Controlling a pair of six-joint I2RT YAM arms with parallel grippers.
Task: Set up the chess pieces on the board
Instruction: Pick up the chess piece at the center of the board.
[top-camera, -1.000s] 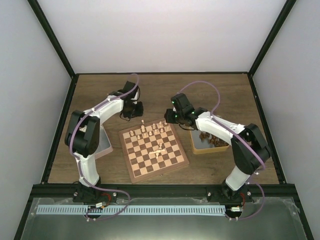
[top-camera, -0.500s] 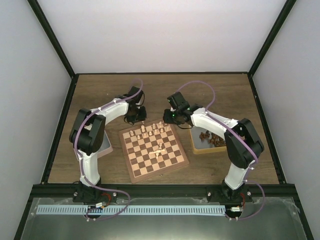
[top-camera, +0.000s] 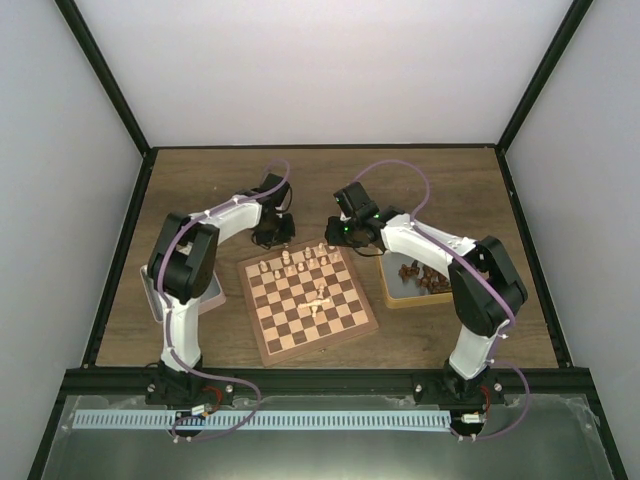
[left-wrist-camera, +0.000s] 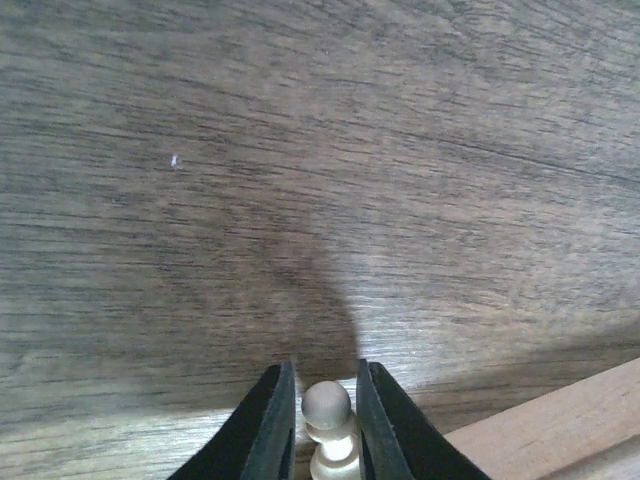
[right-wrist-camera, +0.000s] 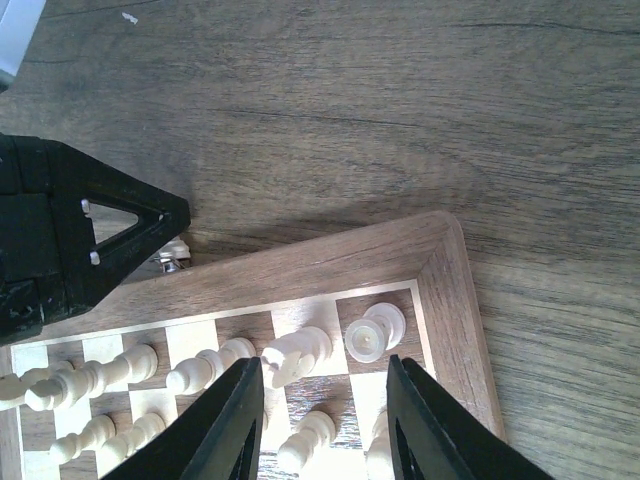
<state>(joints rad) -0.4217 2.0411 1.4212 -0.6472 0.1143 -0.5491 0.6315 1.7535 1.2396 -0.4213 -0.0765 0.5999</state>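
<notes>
Nearest my two bases, the board lies skewed on the wooden table. A few pale chess pieces are bunched at mid-board and more are lined along its far rows. A tin just right of the board holds dark chessmen. At the board's far corner my right pincer hangs empty with its jaws apart, over squares where a pale rook stands in the corner. My left pincer is open around a pale pawn, just off the board's far rim over bare tabletop. I cannot tell whether the pawn touches the wood.
</notes>
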